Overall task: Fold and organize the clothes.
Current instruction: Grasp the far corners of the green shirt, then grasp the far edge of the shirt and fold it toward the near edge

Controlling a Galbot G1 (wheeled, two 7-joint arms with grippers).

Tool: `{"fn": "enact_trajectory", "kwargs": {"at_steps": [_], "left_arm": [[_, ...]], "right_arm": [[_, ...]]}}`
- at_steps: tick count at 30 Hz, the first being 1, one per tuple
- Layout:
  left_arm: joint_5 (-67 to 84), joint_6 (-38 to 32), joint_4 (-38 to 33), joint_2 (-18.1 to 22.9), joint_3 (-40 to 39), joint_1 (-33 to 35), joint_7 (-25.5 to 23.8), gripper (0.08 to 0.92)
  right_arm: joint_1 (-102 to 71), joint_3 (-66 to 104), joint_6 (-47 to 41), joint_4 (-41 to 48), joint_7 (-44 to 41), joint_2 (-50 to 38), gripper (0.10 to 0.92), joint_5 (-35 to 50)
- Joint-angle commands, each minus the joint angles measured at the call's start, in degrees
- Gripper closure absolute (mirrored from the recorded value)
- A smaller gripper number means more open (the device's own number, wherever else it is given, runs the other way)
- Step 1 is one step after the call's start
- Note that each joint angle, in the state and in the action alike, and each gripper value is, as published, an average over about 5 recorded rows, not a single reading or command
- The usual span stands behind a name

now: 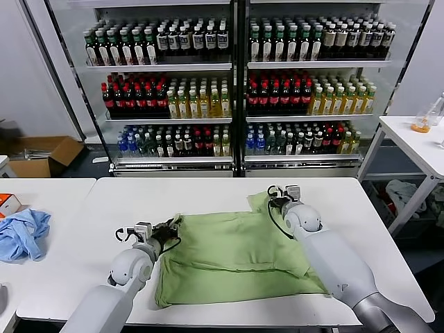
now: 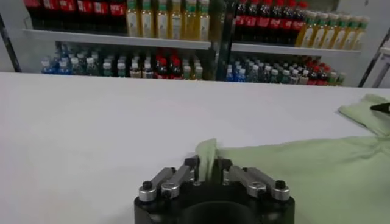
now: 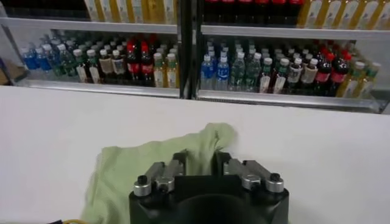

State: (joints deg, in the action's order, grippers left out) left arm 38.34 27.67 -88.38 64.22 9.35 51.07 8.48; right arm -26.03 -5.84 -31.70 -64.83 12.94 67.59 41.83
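The clothes, a light green shirt, lies partly folded on the white table. My left gripper is at the shirt's left corner, closing on a pinch of green fabric that stands up between its jaws. My right gripper is at the shirt's far right corner, closing on a bunch of the cloth there. The collar, buttons and print are hidden.
A light blue garment lies on the neighbouring table at the left, beside an orange box. Drink coolers stand behind the table. Another white table is at the right. A cardboard box sits on the floor.
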Motion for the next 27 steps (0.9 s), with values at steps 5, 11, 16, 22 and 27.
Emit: {"fn": "enact_trajectory", "kwargs": {"at_steps": [5, 11, 16, 22, 27], "left_arm": [[2.8, -3.0, -4.8, -1.5, 1.9, 2.5, -2.5, 0.888], [5.4, -3.0, -9.8, -2.4, 3.9, 5.2, -2.6, 0.908], [6.7, -3.0, -14.1, -3.5, 5.5, 8.0, -2.7, 0.908], [7.7, -3.1, -19.0, -4.5, 8.0, 12.6, -3.0, 0.908], [8.6, -2.9, -23.1, -5.6, 10.6, 17.1, -3.4, 0.908]], "right_arm": [[-2.7, 1.2, 2.9, -9.6, -0.8, -2.5, 0.887, 0.5], [-6.3, 4.6, 3.1, -16.8, -0.7, -5.4, 0.920, 1.4], [-10.9, 8.5, 2.7, -24.2, -0.2, -8.6, 0.920, 2.6], [-18.4, 15.1, 2.0, -34.2, 0.3, -13.2, 0.920, 4.0], [-27.5, 21.1, 1.6, -42.6, 0.6, -16.4, 0.920, 5.0]]}}
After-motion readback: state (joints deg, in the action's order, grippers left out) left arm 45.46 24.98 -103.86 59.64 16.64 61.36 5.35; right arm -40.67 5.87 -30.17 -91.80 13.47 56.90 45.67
